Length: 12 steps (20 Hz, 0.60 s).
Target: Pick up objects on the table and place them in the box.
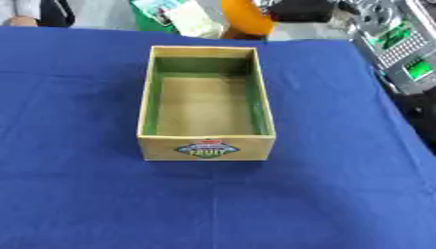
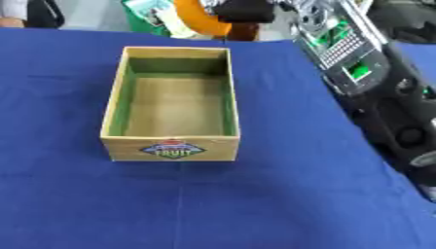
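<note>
Wooden box [image 1: 206,148] at the middle of the surface [image 1: 77,194], long side running away from the camera, open top up. Green-painted inner walls, bare tan floor, nothing visible inside. Printed label reading FRUIT [image 2: 173,149] on the near end wall. All around it, blue cloth with faint creases and no loose object lying on it anywhere in either view. Beyond the far edge, off the cloth: some printed packets [image 1: 174,12], too blurred to name. At the right, the robot's right arm, grey and black with green parts [image 2: 354,53], better seen in the right eye view.

Right robot hand showing at the top edge in both views, holding an orange rounded object; left hand not in view.

Judged from this: an object already picked up and being carried, with the box still empty. Nothing within reach to pick on the visible cloth. Next move calls for carrying the orange object above the open box before release.
</note>
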{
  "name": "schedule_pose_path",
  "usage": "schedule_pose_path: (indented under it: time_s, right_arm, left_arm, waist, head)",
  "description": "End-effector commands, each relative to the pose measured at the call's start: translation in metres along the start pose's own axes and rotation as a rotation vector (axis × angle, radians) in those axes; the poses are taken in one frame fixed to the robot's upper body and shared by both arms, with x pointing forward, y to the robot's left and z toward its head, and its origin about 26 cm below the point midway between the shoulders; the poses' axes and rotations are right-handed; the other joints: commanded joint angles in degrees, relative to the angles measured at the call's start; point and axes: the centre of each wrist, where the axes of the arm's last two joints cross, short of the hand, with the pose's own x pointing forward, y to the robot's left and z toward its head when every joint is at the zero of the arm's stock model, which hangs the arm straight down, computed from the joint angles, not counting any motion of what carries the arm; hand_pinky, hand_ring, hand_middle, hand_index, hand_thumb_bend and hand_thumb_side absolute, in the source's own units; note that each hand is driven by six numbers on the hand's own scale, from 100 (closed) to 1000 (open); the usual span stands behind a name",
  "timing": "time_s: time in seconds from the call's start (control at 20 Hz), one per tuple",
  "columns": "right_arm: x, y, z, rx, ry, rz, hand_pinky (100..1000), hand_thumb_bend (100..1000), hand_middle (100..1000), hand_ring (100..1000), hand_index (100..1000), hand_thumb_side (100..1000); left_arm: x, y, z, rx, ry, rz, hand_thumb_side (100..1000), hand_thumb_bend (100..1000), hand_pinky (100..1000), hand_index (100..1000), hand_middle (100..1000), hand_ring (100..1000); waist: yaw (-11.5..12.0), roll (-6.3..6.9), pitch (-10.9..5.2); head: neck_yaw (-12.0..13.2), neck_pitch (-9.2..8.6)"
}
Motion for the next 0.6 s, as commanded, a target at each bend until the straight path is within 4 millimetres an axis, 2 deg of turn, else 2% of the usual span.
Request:
schedule_pose_path:
  time_s: [0.05, 0.6]
  right_arm:
    - [0.006, 0.005, -0.007, 0.015, -0.016, 0.015, 740, 100, 565, 852, 604, 391]
    - [-0.007, 0.069, -0.021, 0.152, 0.026, -0.014, 751, 100, 566, 883, 612, 404]
  left_arm:
    - [0.006, 0.0, -0.004, -0.015, -0.024, 0.0, 786, 100, 526, 584, 459, 429]
    - [0.006, -0.002, -0.004, -0.015, -0.018, 0.007, 789, 100, 526, 584, 459, 428]
  waist:
    - [0.11, 0.15, -0.91]
    - [0.49, -0.13, -0.85]
  head:
    - [-0.63, 0.7]
    - [-1.04, 0.13]
